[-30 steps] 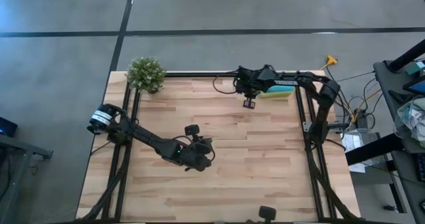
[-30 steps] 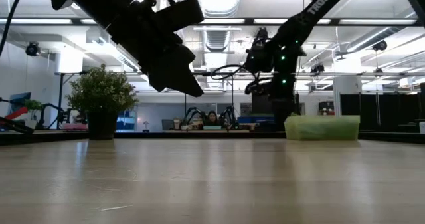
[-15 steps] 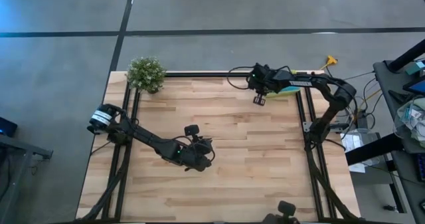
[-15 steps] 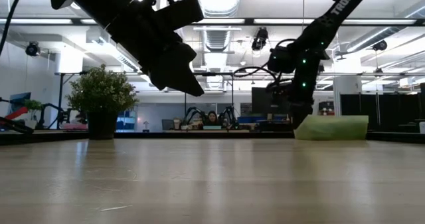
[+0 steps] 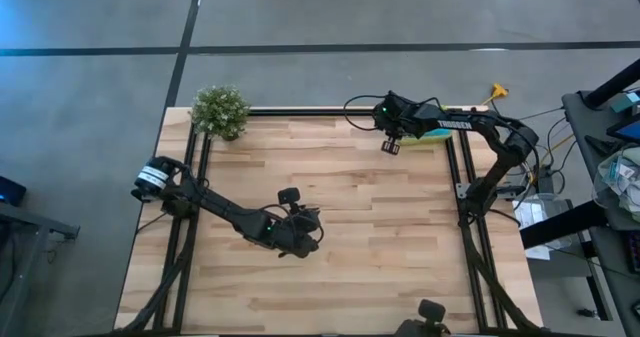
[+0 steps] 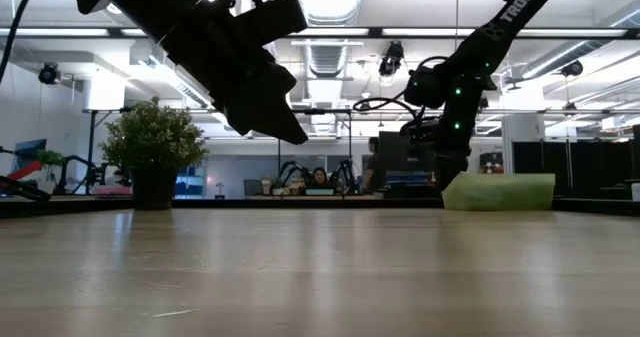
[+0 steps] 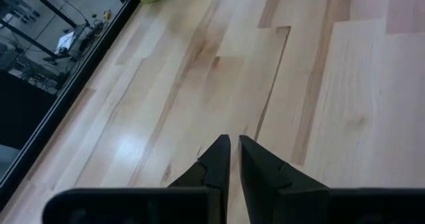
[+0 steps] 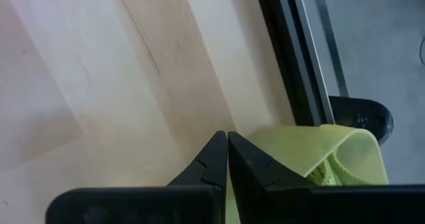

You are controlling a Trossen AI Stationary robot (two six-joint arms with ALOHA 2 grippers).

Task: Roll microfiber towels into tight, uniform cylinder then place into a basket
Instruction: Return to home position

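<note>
High view: right gripper (image 5: 390,145) hangs just beside the basket (image 5: 434,134) at the table's (image 5: 350,287) far right corner. The left gripper (image 5: 298,239) is mid-table.
Low view: basket sits near the edge.
Left wrist: jaws closed, empty.
Right wrist: jaws closed, empty. Green towel (image 8: 334,175) lies inside the basket.
Risk: a retreating wrist clips the wall and shoves the basket off.

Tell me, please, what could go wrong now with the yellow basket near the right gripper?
1. The right gripper hangs close beside the basket; drawing back, it might catch the wall and shift it.
2. The basket stands at the far right corner of the table, by the black frame rail; a knock might tip it there and spill the green towel.
</note>
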